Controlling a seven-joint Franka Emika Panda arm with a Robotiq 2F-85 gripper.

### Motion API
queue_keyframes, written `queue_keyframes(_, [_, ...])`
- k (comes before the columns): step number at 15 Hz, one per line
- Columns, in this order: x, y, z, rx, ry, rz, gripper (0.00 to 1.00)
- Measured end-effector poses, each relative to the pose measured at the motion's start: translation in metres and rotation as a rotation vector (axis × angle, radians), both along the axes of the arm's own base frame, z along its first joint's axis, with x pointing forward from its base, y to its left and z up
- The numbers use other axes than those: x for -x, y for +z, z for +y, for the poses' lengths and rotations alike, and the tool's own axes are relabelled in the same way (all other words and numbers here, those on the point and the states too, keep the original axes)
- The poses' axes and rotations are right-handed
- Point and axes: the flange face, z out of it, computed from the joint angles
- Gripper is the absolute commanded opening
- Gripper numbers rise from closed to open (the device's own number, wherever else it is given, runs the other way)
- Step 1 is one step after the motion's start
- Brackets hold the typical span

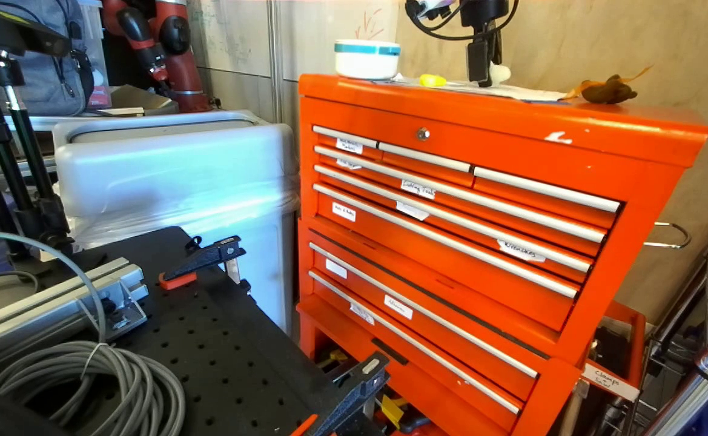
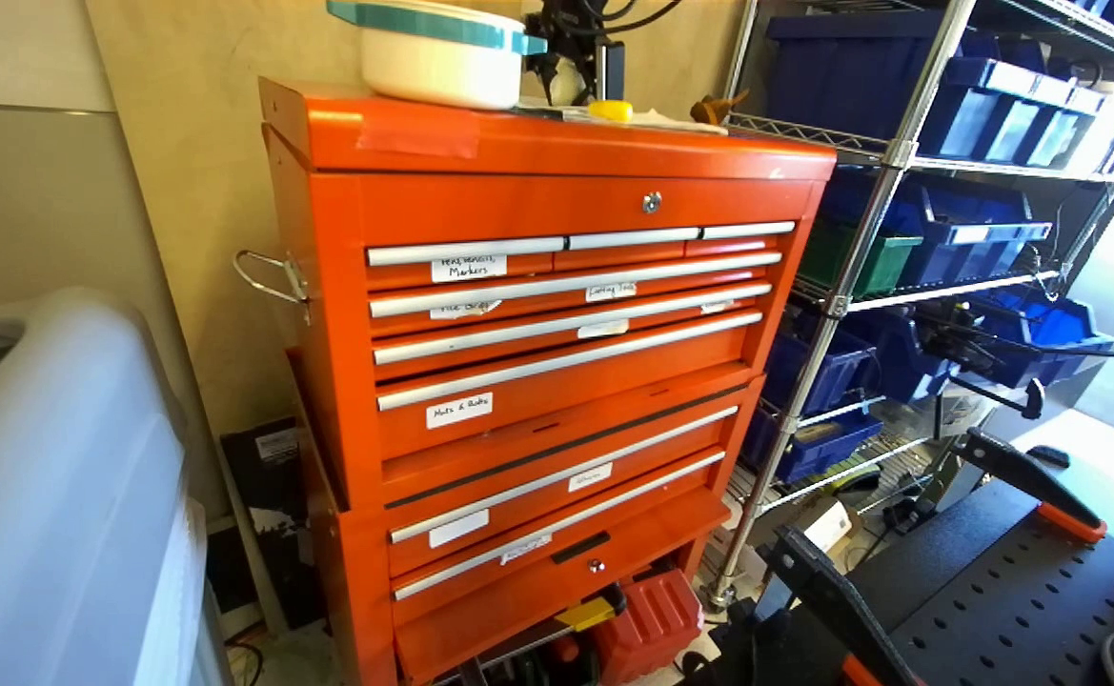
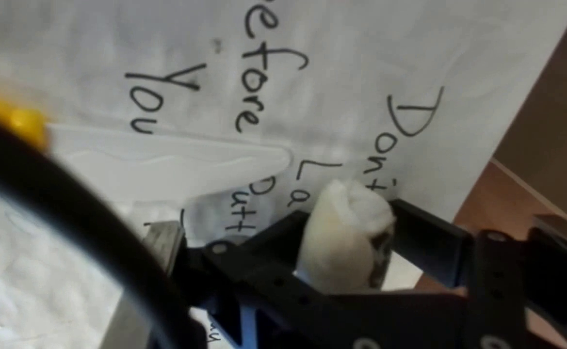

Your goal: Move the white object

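The white object (image 3: 344,237) is a small, rounded, cream-white piece with a dark patch on one side. In the wrist view it stands between the two black fingers of my gripper (image 3: 351,209), and the gripper is about half open and opening. It also shows at the fingertips in both exterior views (image 1: 499,74) (image 2: 568,84), low over the paper on the red tool chest. I cannot tell whether it touches the paper. My gripper (image 1: 486,71) points down, and its lower part is hidden behind the fingers.
White paper (image 3: 351,58) with handwriting lies under the gripper on the red tool chest (image 1: 511,112). A whitish flat blade (image 3: 176,157) with a yellow end (image 3: 26,127) lies there. A white tub with a teal band (image 1: 367,62) and a brown item with orange ribbon (image 1: 609,91) stand nearby.
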Motion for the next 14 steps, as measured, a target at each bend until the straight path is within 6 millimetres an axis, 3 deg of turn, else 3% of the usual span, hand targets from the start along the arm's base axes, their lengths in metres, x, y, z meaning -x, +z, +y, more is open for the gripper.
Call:
queue_keyframes(3, [-0.002,0.021,0.012,-0.055,0.012,-0.017,1.00])
queue_keyframes(7, [0.000,0.050,0.022,-0.151,0.032,-0.007,1.00])
queue_keyframes(14, [0.017,0.102,0.012,-0.339,0.119,0.091,1.00])
